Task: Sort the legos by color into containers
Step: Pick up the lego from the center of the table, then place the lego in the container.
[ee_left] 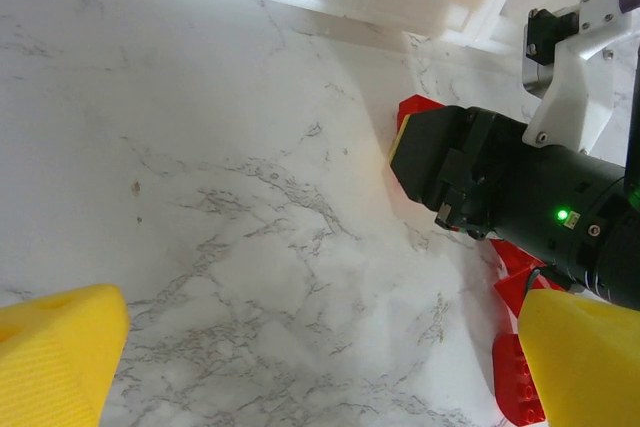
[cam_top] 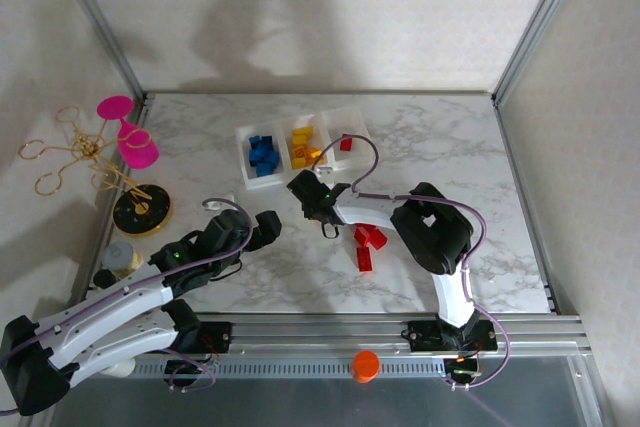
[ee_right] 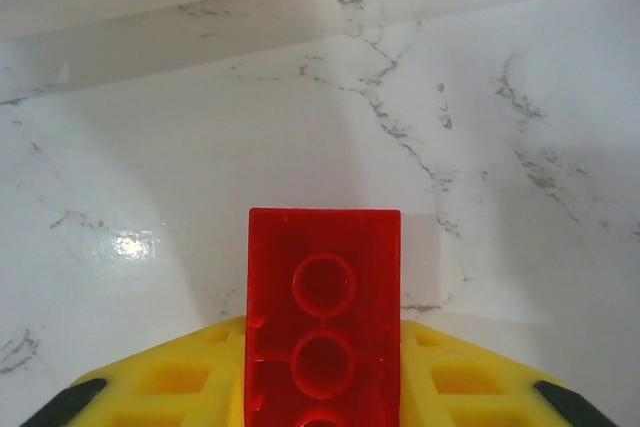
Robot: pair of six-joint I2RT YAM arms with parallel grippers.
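- On the table [cam_top: 450,147], just below the containers [cam_top: 243,159]: right gripper [cam_top: 325,219], arm folded leftward, fingers clamped on 1 red lego [ee_right: 323,307].
- Left gripper [cam_top: 265,230]: arm stretched forward, jaws wide, empty.
- Nearby: loose red legos [cam_top: 368,245].

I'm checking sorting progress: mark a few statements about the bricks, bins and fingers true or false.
1. The right fingers are closed on a red brick. True.
2. The left fingers hold a yellow brick. False: they stand wide open with nothing between them.
3. Blue bricks lie in the left bin. True.
4. Every red brick is already in a bin. False: loose red bricks lie on the table beside the right arm.
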